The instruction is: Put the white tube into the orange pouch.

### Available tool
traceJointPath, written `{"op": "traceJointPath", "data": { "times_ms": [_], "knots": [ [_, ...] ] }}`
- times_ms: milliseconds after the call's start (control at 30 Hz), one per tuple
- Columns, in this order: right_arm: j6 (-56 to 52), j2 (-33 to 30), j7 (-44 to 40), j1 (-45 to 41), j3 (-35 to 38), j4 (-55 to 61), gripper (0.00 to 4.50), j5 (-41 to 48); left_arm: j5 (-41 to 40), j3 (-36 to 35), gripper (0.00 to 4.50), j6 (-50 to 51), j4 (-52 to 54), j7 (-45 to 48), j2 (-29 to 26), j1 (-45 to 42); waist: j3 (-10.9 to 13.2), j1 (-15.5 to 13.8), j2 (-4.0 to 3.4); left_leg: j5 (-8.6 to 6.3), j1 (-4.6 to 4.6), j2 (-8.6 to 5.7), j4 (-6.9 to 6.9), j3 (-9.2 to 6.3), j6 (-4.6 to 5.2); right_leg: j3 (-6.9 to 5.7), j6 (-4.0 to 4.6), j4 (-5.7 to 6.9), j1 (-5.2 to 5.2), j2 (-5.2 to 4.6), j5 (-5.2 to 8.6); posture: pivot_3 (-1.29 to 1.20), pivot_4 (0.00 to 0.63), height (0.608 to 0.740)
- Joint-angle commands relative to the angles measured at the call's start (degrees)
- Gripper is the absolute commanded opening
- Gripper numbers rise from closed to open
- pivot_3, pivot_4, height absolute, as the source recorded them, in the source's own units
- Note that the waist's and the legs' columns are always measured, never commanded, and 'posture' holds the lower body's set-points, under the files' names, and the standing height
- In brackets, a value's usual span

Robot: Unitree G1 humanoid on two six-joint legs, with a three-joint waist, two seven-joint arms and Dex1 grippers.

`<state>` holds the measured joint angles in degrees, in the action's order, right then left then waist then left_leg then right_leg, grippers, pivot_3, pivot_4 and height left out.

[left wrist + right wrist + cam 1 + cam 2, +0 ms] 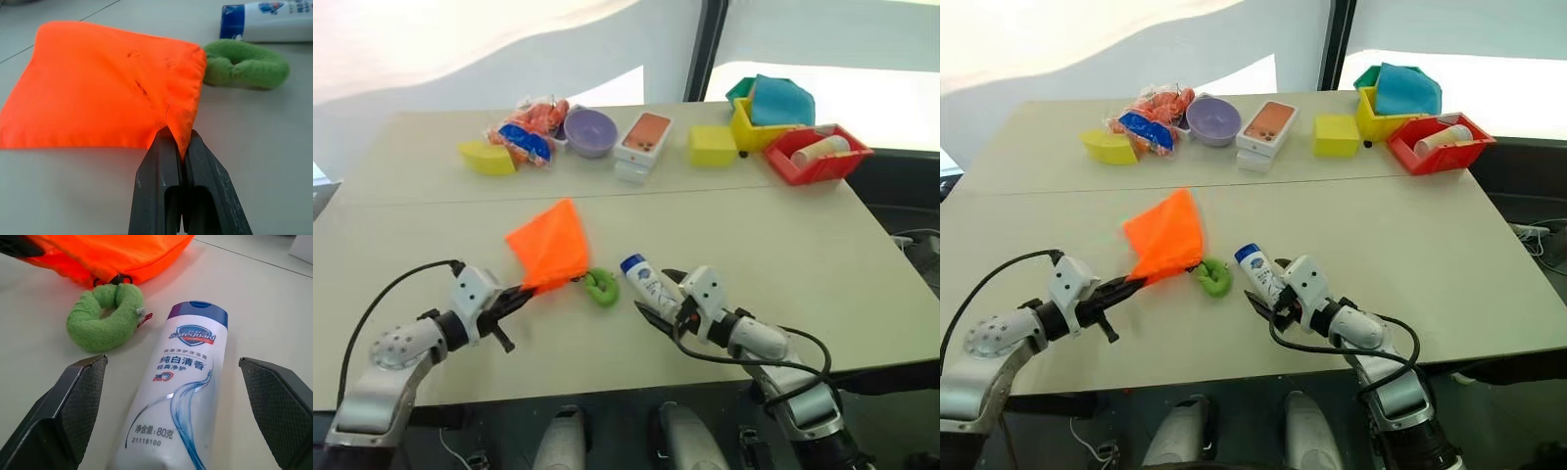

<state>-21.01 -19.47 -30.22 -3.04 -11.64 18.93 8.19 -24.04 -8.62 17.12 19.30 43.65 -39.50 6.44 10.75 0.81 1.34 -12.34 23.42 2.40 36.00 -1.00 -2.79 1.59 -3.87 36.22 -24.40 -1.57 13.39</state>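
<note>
White tube (181,396) lies between the spread right end effector (658,294); left end effector (178,156) pinches orange pouch (98,88).

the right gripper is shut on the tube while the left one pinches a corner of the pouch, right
Not quite. The right gripper is open: in the right wrist view its fingers stand wide on either side of the tube, not closed on it. The rest holds: the left gripper is shut on a corner of the pouch.

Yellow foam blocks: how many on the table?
2, both in the far row: yellow wedge at the left end beside the snack packets; yellow cube near the bins. Others may be hidden.
</note>
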Motion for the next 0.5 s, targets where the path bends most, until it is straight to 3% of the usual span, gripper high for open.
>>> {"op": "traceJointPath", "data": {
  "times_ms": [33, 267, 367, 500],
  "knots": [
    [0.31, 0.71, 0.75, 0.19, 0.76, -0.48, 4.5, 0.39, -3.55, -3.32, 0.03, 3.84, 2.76, -1.48, 0.4, -0.39, 0.0, 0.05, -0.01, 0.0, 0.0, 0.0, 0.0, 0.0, 0.0, 0.0, 0.0, -0.01, 0.0, 0.0, 0.0, 0.0, 0.15, 0.74],
    [0.26, 1.7, 1.61, 0.88, 1.48, -1.78, 4.5, 1.14, -1.72, -4.87, 0.03, 3.31, -4.51, -3.22, 1.55, -3.06, 0.0, 0.12, -0.01, 0.0, 0.01, -0.01, -0.03, 0.01, 0.0, 0.0, -0.01, -0.01, -0.05, 0.08, 0.01, 0.0, 0.15, 0.74],
    [0.09, 2.22, 1.8, 1.05, 1.84, -1.99, 3.63, 1.69, -0.79, -3.87, 0.0, 2.24, -5.93, -2.8, 2.13, -3.93, 0.0, 0.13, -0.01, 0.0, 0.02, -0.01, -0.04, 0.04, 0.0, 0.0, -0.01, -0.04, -0.05, 0.07, 0.01, 0.0, 0.15, 0.74],
    [0.37, 1.99, 1.8, 1.4, 1.69, -1.37, 1.64, 1.54, -0.72, -3.37, 0.0, 2.02, -6.74, -2.59, 3.5, -5.1, -0.01, 0.0, 0.01, 0.0, 0.04, 0.0, -0.03, 0.04, 0.0, 0.0, -0.01, -0.06, -0.04, 0.04, 0.01, 0.0, 0.15, 0.74]
  ]
}}
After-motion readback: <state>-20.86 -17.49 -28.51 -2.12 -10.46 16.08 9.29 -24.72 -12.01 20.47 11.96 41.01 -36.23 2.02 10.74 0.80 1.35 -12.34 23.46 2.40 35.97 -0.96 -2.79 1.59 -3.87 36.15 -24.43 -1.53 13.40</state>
